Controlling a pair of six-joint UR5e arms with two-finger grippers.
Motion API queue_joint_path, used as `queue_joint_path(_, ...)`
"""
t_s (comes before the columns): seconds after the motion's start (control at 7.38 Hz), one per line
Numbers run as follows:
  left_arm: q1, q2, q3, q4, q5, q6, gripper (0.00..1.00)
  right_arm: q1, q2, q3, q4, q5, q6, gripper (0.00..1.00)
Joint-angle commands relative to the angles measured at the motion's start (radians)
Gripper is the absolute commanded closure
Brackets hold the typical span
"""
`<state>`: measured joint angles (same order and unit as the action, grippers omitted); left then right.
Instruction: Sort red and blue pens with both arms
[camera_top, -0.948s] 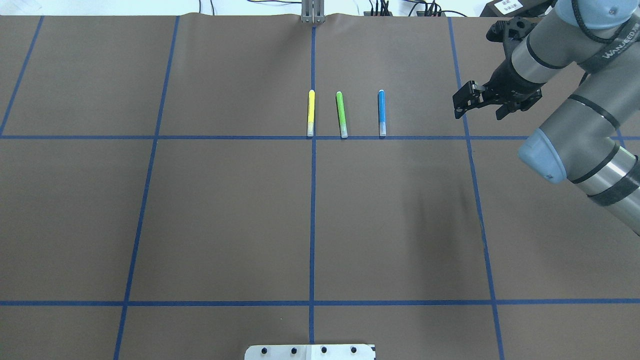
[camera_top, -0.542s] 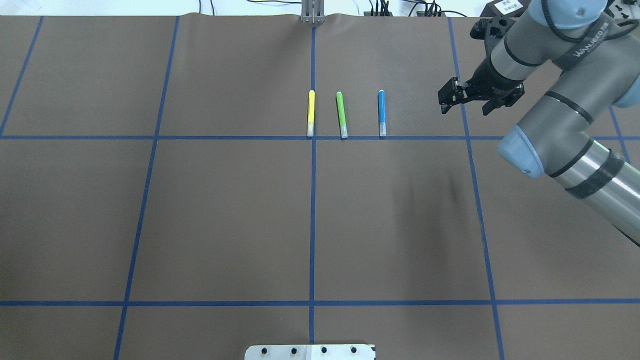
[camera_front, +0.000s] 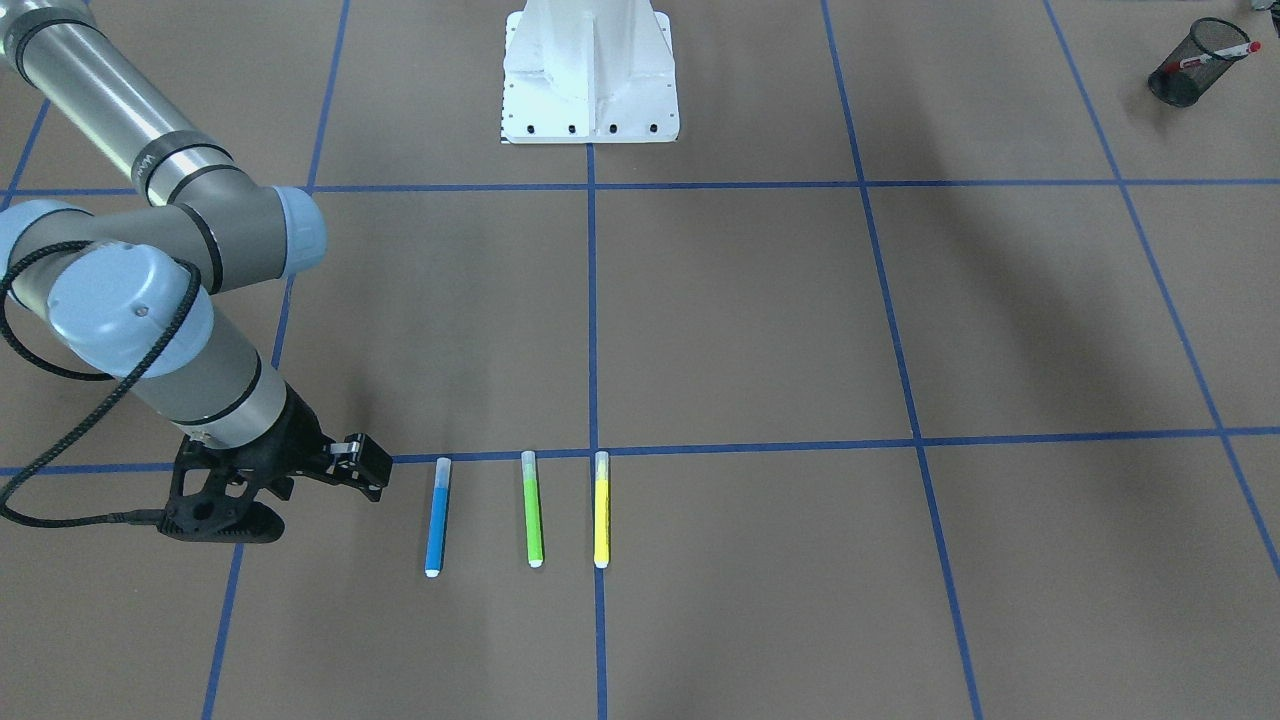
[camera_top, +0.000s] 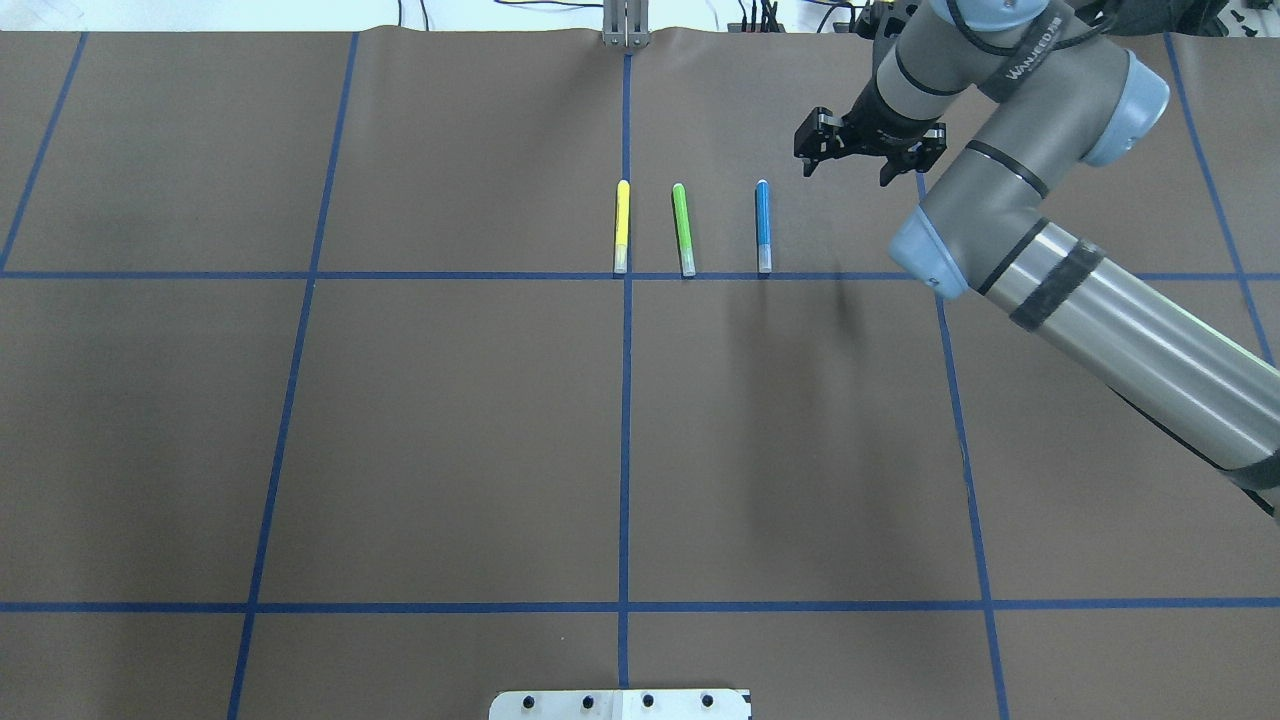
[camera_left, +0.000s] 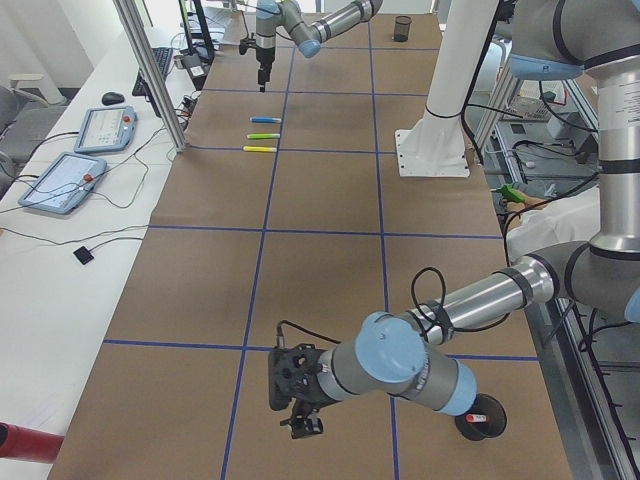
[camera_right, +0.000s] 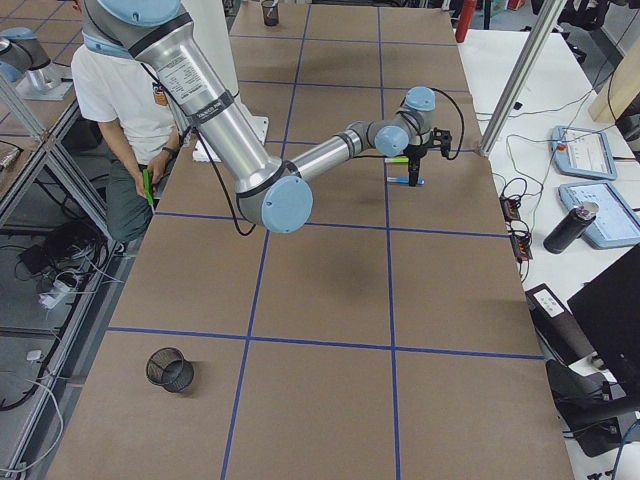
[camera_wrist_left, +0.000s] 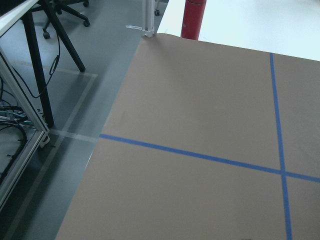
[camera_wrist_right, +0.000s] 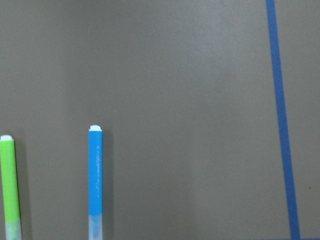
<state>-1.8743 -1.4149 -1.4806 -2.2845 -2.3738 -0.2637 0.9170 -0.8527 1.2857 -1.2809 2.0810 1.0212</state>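
The slim blue pen (camera_top: 763, 225) (camera_front: 437, 515) lies flat on the brown table mat, rightmost of a row of three pens in the overhead view. The right wrist view looks straight down on the blue pen (camera_wrist_right: 95, 175). My right gripper (camera_top: 845, 165) (camera_front: 290, 495) hovers open and empty just beyond and to the right of the pen's far end. The red-capped white marker (camera_front: 1215, 52) sticks out of a black mesh cup (camera_front: 1185, 75) at the table's left end. My left gripper (camera_left: 300, 405) hangs open, high above the table.
A green pen (camera_top: 683, 228) and a yellow pen (camera_top: 622, 225) lie parallel to the blue one. A second mesh cup (camera_right: 170, 370) stands at the table's right end. The white pedestal (camera_front: 590, 70) is mid-table. A person (camera_right: 125, 110) stands behind the robot.
My right arm has swung left and farther across the table, carrying the open gripper from beyond the blue tape line to close by the blue pen's far end. The pens have not moved.
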Motion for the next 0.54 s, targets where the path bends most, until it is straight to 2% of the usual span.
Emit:
queue_joint_path(0.0,0.128,-0.168,0.005,0.199,-0.008,-0.002,0.11,-0.042,0.133,-0.168,0.035,-0.061,0.034,0.04)
queue_joint_path(0.14,0.147,-0.194,0.009,0.220,-0.016,-0.002,0.11,-0.061,0.144,-0.233,0.099,-0.077,0.060,0.06)
queue_joint_path(0.41,0.149,-0.196,0.005,0.220,-0.040,-0.002,0.09,-0.085,0.147,-0.273,0.115,-0.084,0.073,0.15)
